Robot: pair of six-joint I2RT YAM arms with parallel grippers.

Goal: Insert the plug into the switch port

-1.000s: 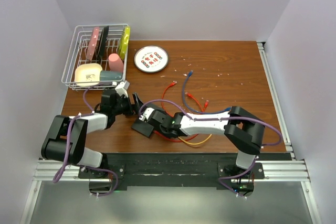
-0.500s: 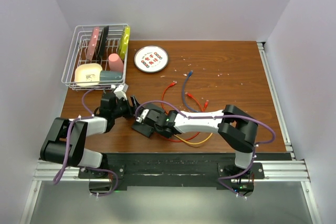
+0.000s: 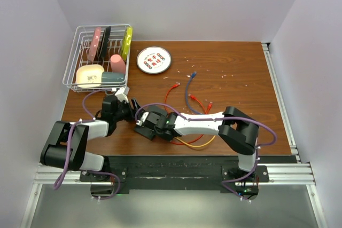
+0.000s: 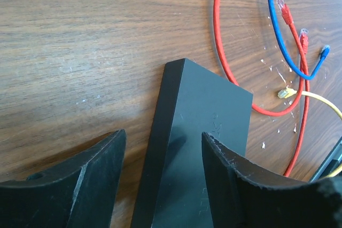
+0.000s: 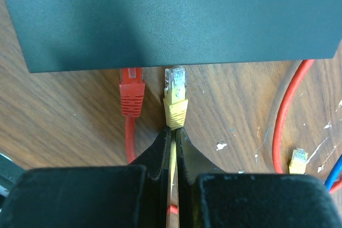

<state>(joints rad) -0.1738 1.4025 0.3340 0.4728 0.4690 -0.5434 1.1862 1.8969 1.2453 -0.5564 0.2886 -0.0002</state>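
Matte black and flat, the switch (image 5: pixel 171 20) lies on the wooden table (image 4: pixel 80 36), near the front edge, between the two arms. The right gripper (image 5: pixel 172 137) is pressed together on the yellow cable (image 5: pixel 172 164), just behind the boot of the plug (image 5: pixel 175 86). The clear tip of the plug points at the narrow edge of the switch and is just beside it, not yet in. A red plug (image 5: pixel 131 90) sits next to it. It seems to be in a port already, but the ports are hidden under the top face, so I cannot be sure. The left gripper (image 4: pixel 163 142) is spread, one finger beside the other end of the switch and one over its top face, and it does not clamp it.

I judge the switch to be light and smooth, so it will probably slide on the wood when the plug pushes. The left fingers should close on its long sides to brace it. The plug is small and hard, with a thin latch that may break. The cable is soft and bends, so the hold must be close to the boot, as it is now.
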